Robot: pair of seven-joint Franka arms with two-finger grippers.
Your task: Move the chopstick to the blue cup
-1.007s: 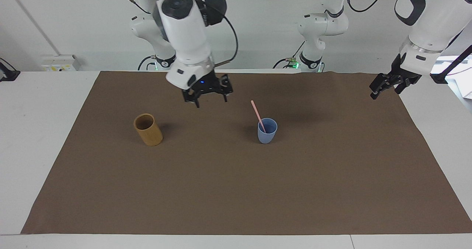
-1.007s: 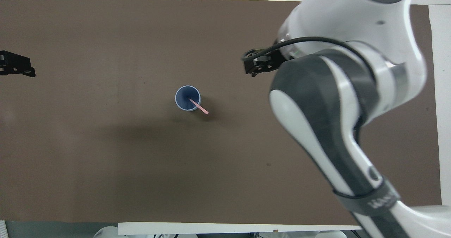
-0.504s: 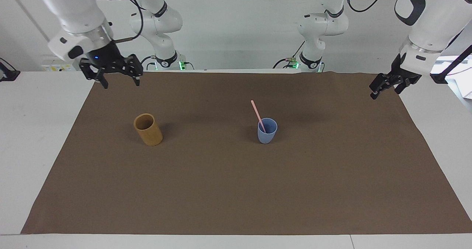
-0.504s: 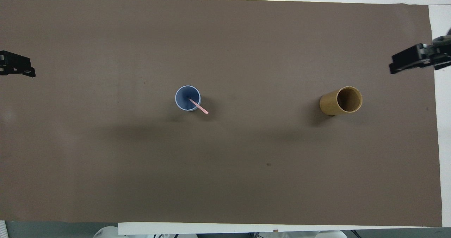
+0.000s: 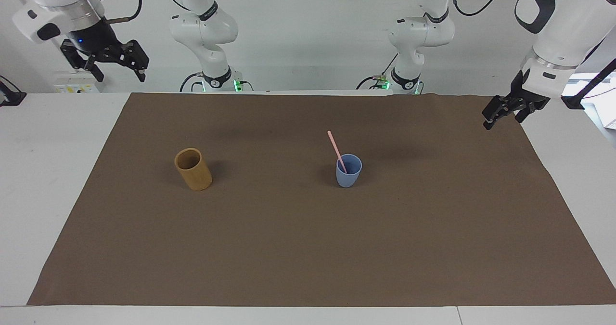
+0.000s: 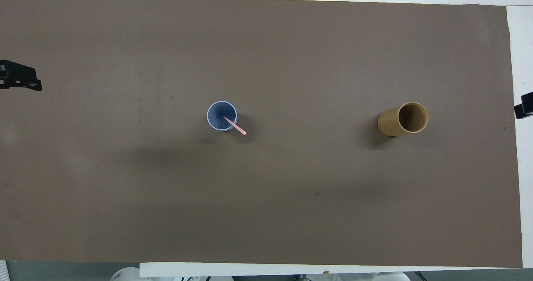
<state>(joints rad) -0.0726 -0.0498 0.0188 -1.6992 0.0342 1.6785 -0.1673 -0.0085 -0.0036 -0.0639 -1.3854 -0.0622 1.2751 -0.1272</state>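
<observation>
one chopstick (image 5: 336, 150) stands in the blue cup (image 5: 348, 173), its lower end down inside against the cup's floor and its upper part leaning out over the rim, slanted toward the robots and toward the right arm's end of the table; in the overhead view the chopstick (image 6: 234, 125) shows the same way, with its free tip past the rim of the blue cup (image 6: 222, 115) on that side. judged from this, the transfer itself looks done: the stick is in the cup, nothing grips it, and the cup sits upright near the middle of the brown mat (image 5: 308, 248). the wooden cup (image 5: 193, 169) stands well apart from the blue cup, toward the right arm's end, upright and empty as far as its open mouth shows. the right gripper (image 5: 106, 60) hangs high over the table's edge at its own end, off the mat, fingers spread wide and grasping nothing. the left gripper (image 5: 503, 110) hovers over the mat's corner at the left arm's end, waiting, its fingers also released and empty. what seems left, if anything, is only for the arms to settle at rest; the one doubt is whether the leaning stick will sit steady, and the cup shows no tilt.
</observation>
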